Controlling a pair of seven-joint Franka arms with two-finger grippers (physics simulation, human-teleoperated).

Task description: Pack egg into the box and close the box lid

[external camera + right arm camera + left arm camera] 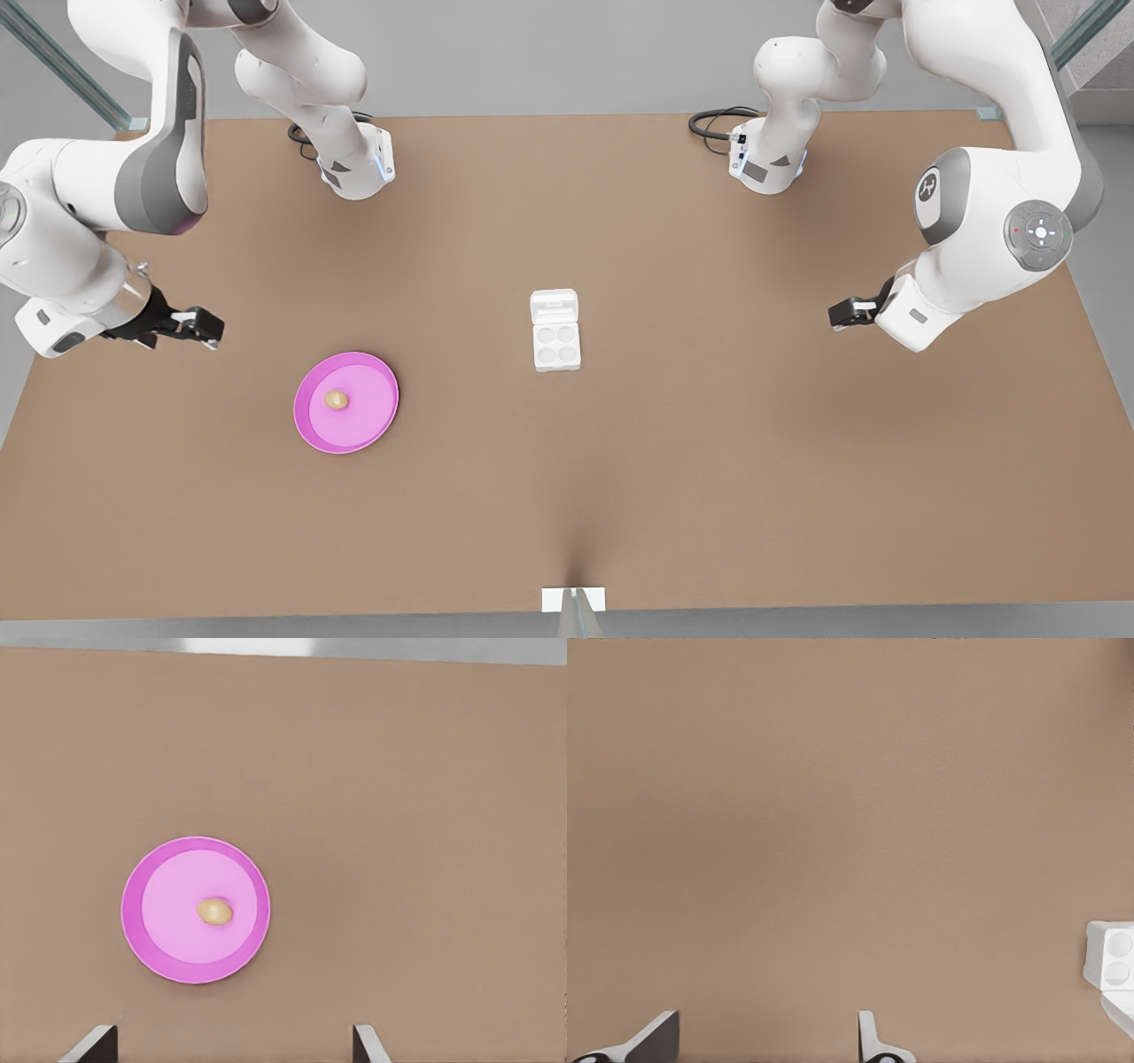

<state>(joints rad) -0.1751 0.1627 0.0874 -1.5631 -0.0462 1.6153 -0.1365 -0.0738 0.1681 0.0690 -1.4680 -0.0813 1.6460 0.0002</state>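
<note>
Nothing done yet. Egg sits on pink plate, well apart from box — cups empty, box lid open flat. Right gripper near plate, fingers wide, empty. Left gripper waits beyond box — fingers wide, empty. Pick, place, close all remain.

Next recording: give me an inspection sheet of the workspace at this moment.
Surface: brown table, flat and unmarked.
Job's things: egg lies on the pink plate; box mid-table, all four cups empty; box lid folded open flat.
Clutter: nothing seen.
Grippers: right gripper open, above the table near the plate on the front view's left; left gripper open, on the front view's right, apart from the box. Both wait.
Cables: black cables looped at each arm base.
Surroundings: grey floor; white bracket at the table's near edge.
</note>
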